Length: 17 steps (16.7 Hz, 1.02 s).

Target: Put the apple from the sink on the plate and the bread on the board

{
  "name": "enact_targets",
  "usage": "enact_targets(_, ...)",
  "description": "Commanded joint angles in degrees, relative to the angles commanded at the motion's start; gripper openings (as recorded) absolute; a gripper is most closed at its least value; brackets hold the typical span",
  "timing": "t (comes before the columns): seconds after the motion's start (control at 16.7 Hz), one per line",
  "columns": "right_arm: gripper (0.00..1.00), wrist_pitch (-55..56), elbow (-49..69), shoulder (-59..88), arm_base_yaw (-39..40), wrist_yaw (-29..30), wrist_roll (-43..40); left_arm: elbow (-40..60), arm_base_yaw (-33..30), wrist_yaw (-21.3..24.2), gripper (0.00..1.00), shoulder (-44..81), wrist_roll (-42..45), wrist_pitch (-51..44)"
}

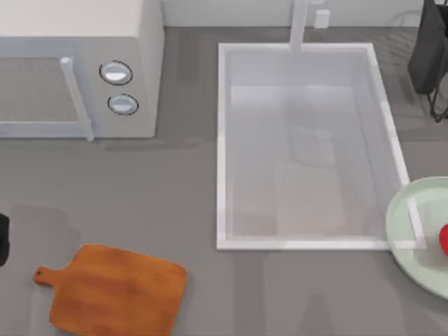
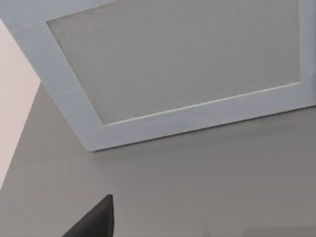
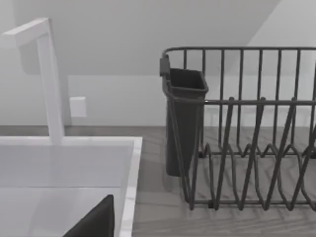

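Top view: apple (image 1: 444, 240) sits on plate (image 1: 413, 231) at right edge, plate overlapping sink (image 1: 222, 140) corner; board (image 1: 115, 288) bare, front left. Left wrist view: microwave door (image 2: 197, 118) ahead — gripper state can't tell. Right wrist view: faucet (image 3: 47, 74), dish rack (image 3: 247, 128) w/ dark cup; gripper state likewise can't tell.

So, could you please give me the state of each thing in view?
Sink: nothing visible in the basin.
Apple: on the plate, at the picture's right edge.
Plate: overlaps the sink's corner.
Board: flat, bare.
Microwave: door shut.
Rack: upright, no dishes.
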Motion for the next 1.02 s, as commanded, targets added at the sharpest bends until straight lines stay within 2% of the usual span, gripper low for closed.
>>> enact_targets(0.66, 1.0, 0.0, 0.0, 0.0, 0.0, 0.0, 0.0, 36.77, 10.44, 0.07, 1.0, 58.65, 40.02, -33.02)
enact_targets(0.84, 1.0, 0.0, 0.0, 0.0, 0.0, 0.0, 0.0, 43.3, 12.3, 0.07, 1.0, 69.12, 47.14, -38.91)
enact_targets(1.02, 1.0, 0.0, 0.0, 0.0, 0.0, 0.0, 0.0, 46.65, 13.25, 0.08, 1.0, 74.14, 50.84, -41.95)
